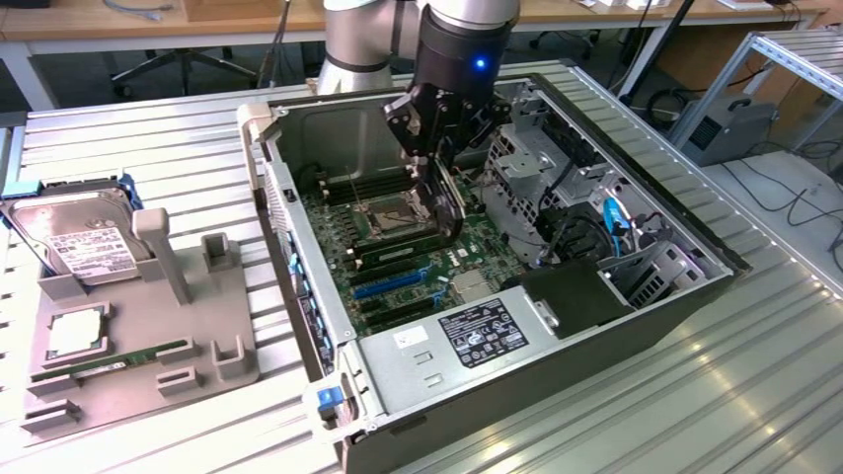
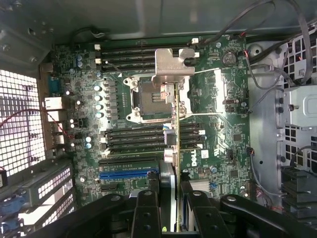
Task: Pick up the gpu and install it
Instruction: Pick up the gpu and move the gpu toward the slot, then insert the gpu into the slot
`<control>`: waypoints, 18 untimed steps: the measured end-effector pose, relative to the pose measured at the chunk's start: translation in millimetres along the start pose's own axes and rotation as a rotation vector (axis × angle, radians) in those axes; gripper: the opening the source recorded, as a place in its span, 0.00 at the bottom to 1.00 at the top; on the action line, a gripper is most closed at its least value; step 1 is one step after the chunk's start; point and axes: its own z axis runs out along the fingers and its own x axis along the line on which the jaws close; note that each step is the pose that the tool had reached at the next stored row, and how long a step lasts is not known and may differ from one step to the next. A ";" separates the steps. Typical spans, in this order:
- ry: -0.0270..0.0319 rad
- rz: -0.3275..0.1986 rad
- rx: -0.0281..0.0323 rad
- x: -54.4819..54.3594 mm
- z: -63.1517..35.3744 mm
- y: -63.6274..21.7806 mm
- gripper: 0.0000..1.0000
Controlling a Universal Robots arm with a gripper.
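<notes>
The jaws clamp the gpu (image 1: 445, 207) on edge, its long axis roughly level, over the motherboard (image 1: 385, 286).

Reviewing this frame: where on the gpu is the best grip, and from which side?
Its upper long edge, from above the open computer case. The gpu stands on edge over the motherboard, so its two flat faces suit a pinch. The gripper holds it that way, leaving the lower edge free.

- Upper middle of exterior view: arm (image 1: 461, 39) cut by frame edge.
- Left: hard drive (image 1: 79, 242) label print too small to read.
- gpu (image 1: 451, 212) top hidden between gripper (image 1: 441, 153) fingers.
</notes>
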 end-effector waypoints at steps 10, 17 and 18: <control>0.0000 0.000 0.0000 -1.7 0.1 0.2 0.27; 0.0000 -0.005 -0.0002 -1.7 0.2 0.2 0.27; 0.0000 -0.009 -0.0003 -1.7 0.2 0.2 0.27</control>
